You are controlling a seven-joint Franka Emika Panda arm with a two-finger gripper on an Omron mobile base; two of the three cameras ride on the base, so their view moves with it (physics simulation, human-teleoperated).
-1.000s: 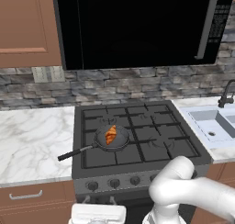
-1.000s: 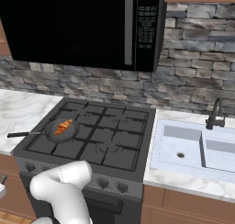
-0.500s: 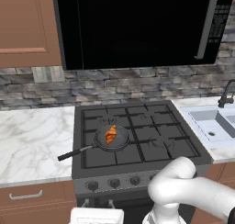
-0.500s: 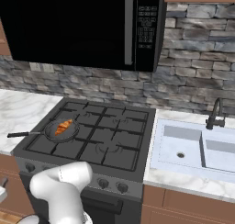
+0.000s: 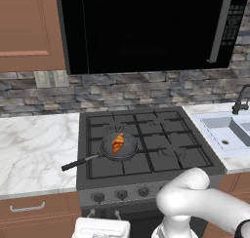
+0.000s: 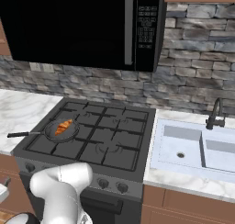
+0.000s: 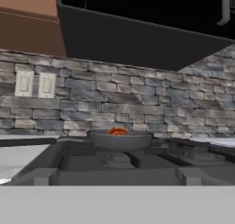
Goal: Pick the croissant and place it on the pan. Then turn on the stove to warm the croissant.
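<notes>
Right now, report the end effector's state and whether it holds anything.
End effector: open, holding nothing. The croissant already lies in the pan on the stove.

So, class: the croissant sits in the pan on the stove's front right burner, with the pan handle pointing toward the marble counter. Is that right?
Not quite. The croissant is in the pan, and the handle does point toward the marble counter, but the pan rests on the front left burner of the stove, not the front right. The left base view shows this.
</notes>
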